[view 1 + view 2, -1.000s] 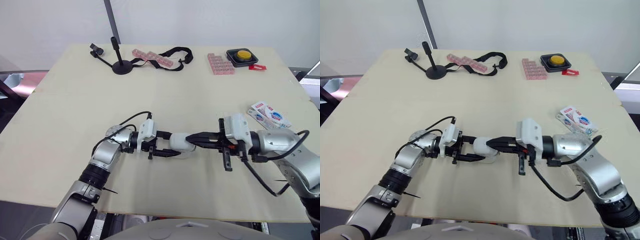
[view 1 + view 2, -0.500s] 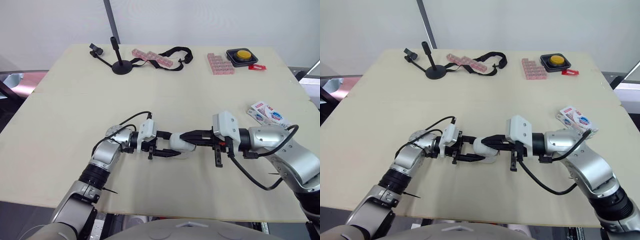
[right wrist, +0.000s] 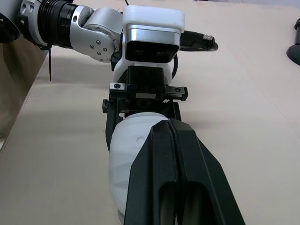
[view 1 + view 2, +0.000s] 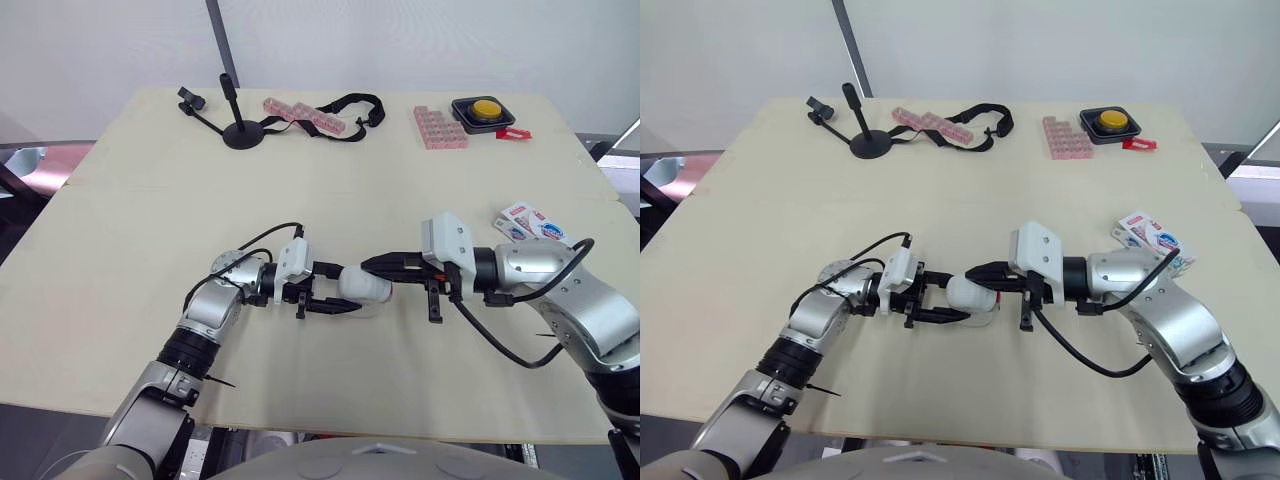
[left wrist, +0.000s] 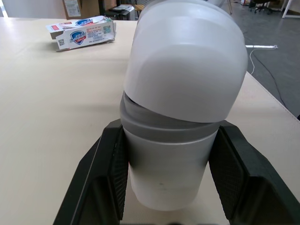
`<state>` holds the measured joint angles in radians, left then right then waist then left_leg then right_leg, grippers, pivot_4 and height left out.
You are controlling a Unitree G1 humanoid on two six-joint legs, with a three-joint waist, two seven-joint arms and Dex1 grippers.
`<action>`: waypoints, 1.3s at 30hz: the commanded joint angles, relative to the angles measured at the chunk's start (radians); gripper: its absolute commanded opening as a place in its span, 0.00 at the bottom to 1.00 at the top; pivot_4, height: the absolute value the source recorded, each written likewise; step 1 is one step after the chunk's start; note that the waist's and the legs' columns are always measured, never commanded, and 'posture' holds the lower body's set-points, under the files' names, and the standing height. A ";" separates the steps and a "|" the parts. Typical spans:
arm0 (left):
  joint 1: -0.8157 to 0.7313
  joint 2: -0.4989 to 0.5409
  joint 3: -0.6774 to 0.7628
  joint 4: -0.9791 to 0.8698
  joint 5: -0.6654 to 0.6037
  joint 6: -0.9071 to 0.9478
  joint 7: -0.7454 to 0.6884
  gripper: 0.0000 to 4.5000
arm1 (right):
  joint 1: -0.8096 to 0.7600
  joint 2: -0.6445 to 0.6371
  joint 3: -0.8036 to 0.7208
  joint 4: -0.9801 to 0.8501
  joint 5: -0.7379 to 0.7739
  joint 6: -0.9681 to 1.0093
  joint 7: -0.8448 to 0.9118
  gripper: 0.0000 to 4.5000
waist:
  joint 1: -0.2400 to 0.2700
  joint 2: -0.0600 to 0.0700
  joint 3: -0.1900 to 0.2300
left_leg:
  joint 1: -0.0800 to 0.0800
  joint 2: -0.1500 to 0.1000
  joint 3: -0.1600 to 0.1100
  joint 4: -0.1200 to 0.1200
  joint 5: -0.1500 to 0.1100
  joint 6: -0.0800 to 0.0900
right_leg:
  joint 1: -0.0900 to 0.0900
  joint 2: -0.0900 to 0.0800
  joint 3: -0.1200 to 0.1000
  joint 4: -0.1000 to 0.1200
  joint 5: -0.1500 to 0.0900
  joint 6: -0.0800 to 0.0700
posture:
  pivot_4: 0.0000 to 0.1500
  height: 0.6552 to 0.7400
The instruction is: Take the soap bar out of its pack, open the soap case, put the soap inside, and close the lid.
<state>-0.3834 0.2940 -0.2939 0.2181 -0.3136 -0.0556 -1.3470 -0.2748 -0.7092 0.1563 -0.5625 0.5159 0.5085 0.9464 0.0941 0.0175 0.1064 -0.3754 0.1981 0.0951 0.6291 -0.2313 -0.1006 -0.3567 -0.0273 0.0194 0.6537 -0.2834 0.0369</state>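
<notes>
Left tool [image 5: 171, 180]: closed on the soap case [image 4: 362, 288], one black finger on each side of its lower half; I read this as a firm grip.
Soap case: white, held low over the middle of the table [image 4: 140, 250], between the two tools.
Case lid [image 5: 187, 61]: sits tilted on the base, not flush; a grey band shows under its rim.
Right tool [image 4: 372, 265]: fingers pressed together with nothing between them, tips at the top of the lid; I cannot tell whether they touch it.
Soap pack [image 4: 535, 228]: lying flat near the table's right edge, well apart from the case.
Black stand [image 4: 240, 130]: far left of the table.
Black strap [image 4: 350, 105]: far centre, beside a pink tray [image 4: 305, 115].
Second pink tray [image 4: 440, 128]: far right.
Yellow button box [image 4: 483, 110]: far right corner, just beside that tray.
</notes>
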 commanded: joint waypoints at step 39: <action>0.019 0.008 -0.003 -0.048 -0.006 0.012 0.010 0.43 | 0.034 -0.024 0.001 0.016 -0.058 -0.059 0.031 0.00 | -0.006 0.000 0.000 | 0.000 0.000 0.000 -0.001 0.000 0.000 | 0.000 0.000 0.000 -0.002 0.000 0.000 | 1.00 1.00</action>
<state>-0.3690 0.2974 -0.2940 0.1991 -0.3139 -0.0487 -1.3339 -0.2377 -0.7213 0.1532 -0.5584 0.4860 0.4450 0.9844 0.0876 0.0175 0.1064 -0.3754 0.1981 0.0951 0.6284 -0.2312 -0.1007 -0.3562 -0.0274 0.0196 0.6519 -0.2834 0.0369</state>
